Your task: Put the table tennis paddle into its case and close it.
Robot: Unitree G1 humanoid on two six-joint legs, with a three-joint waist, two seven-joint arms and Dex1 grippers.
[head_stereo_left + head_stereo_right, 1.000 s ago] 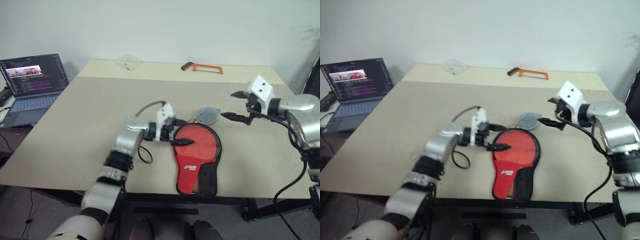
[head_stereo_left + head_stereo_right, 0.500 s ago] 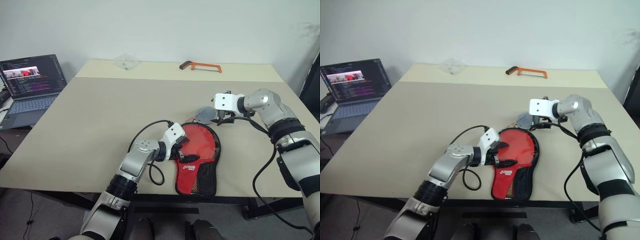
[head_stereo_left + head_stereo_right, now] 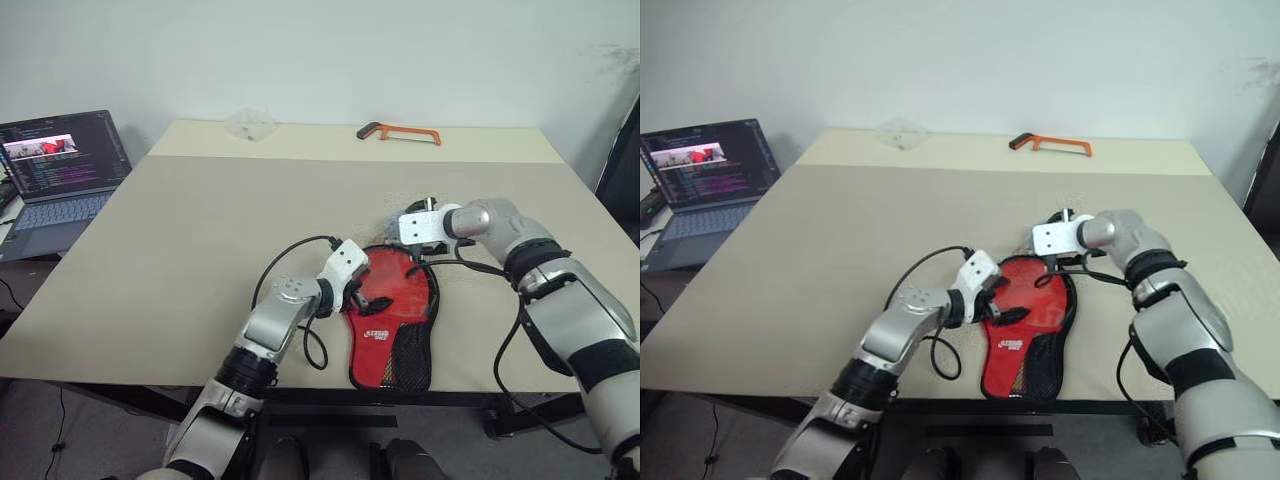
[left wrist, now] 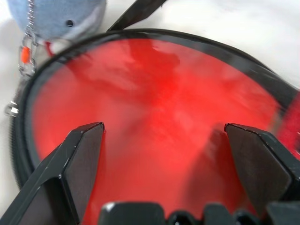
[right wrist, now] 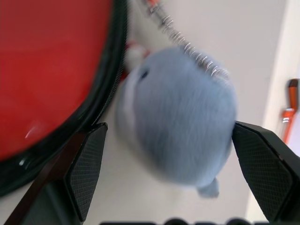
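The case (image 3: 396, 300) lies flat near the table's front edge, red face up, with a white logo, a black mesh pocket and black edging. The table tennis paddle is hidden. My left gripper (image 3: 375, 295) hangs open just above the case's round red part (image 4: 154, 93), at its left side, holding nothing. My right gripper (image 5: 168, 126) is open at the case's far rim (image 5: 110, 93). Its fingers straddle a grey-white plush toy (image 5: 183, 117) without closing on it.
The plush toy hangs on a bead chain (image 5: 187, 44) and lies against the case's far edge. An orange hacksaw (image 3: 401, 133) and a clear plastic piece (image 3: 250, 123) sit at the table's back. A laptop (image 3: 60, 165) stands open on the left.
My right gripper swung in from the table's right side, down and left, and rolled over the plush toy. My left gripper tilted down toward the case.
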